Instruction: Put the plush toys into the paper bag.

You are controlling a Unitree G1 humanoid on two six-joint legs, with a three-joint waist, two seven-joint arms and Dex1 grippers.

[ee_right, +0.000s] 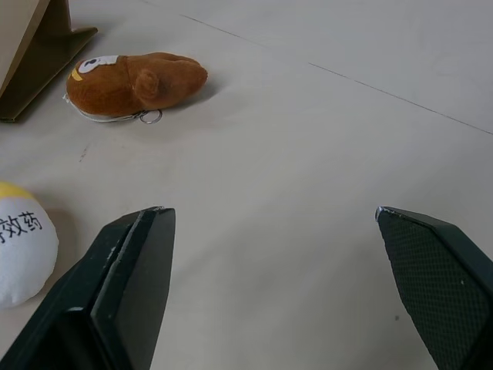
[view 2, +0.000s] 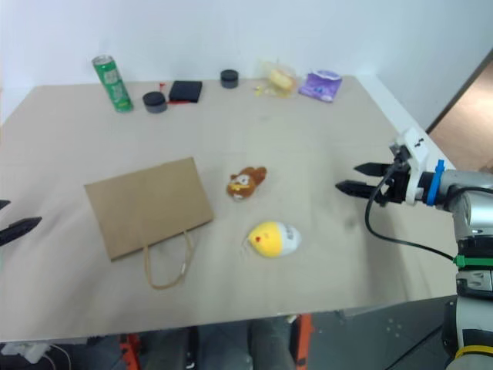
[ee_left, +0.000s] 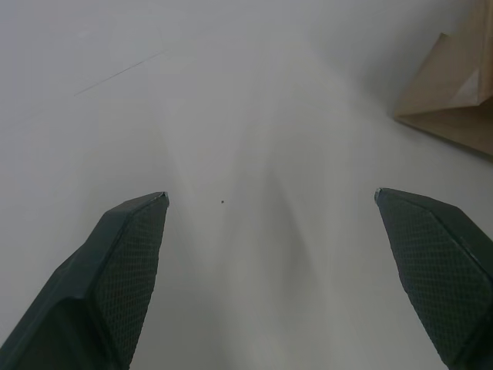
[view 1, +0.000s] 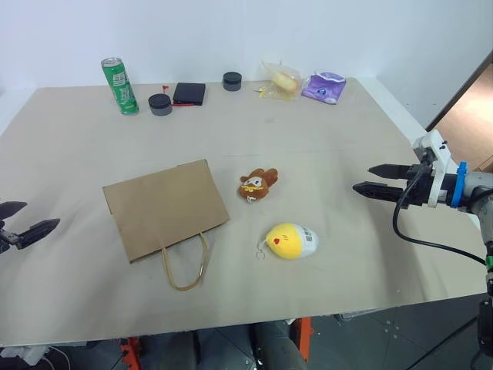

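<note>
toys untouched: our right gripper (view 1: 373,179) and left gripper (view 1: 29,220) hang wide open and empty; next we reach for the flat paper bag (view 1: 164,209).

Brown kraft paper bag (view 1: 163,208) lying flat, twisted handles facing the near edge; brown bear plush (view 1: 257,184) lying beside it; yellow-and-white egg plush (view 1: 291,240) resting nearer, apart.

Matt kraft paper bag (view 1: 164,206); fuzzy plush toys (view 1: 258,183); glossy metal can (view 1: 119,85).
</note>
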